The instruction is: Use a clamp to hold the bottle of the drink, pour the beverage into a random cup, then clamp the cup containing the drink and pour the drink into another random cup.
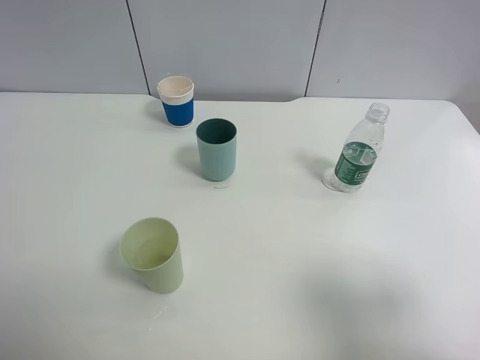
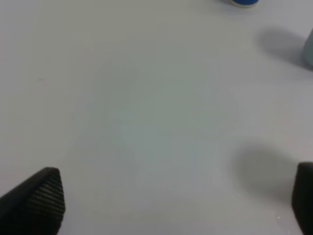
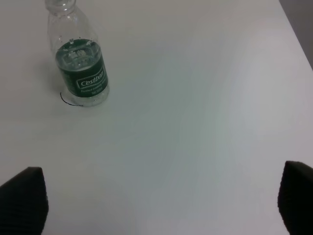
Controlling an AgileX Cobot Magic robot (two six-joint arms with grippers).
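The bottle [image 1: 356, 154], clear with a green label and no cap, stands upright at the right of the table; it also shows in the right wrist view [image 3: 80, 73]. The teal cup [image 1: 217, 150] stands upright in the middle. Nearer the front left stands the pale yellow-green cup [image 1: 154, 255]. The beverage is too clear to make out in the bottle or either cup. Neither arm appears in the high view. My left gripper [image 2: 176, 200] is open over bare table. My right gripper [image 3: 161, 200] is open too, some way short of the bottle, with nothing between its fingers.
A white cup with a blue sleeve [image 1: 177, 102] stands at the back, behind the teal cup; its base shows in the left wrist view [image 2: 243, 2]. A few wet drops [image 1: 156, 315] lie in front of the pale cup. The white table [image 1: 315, 285] ends at a grey wall.
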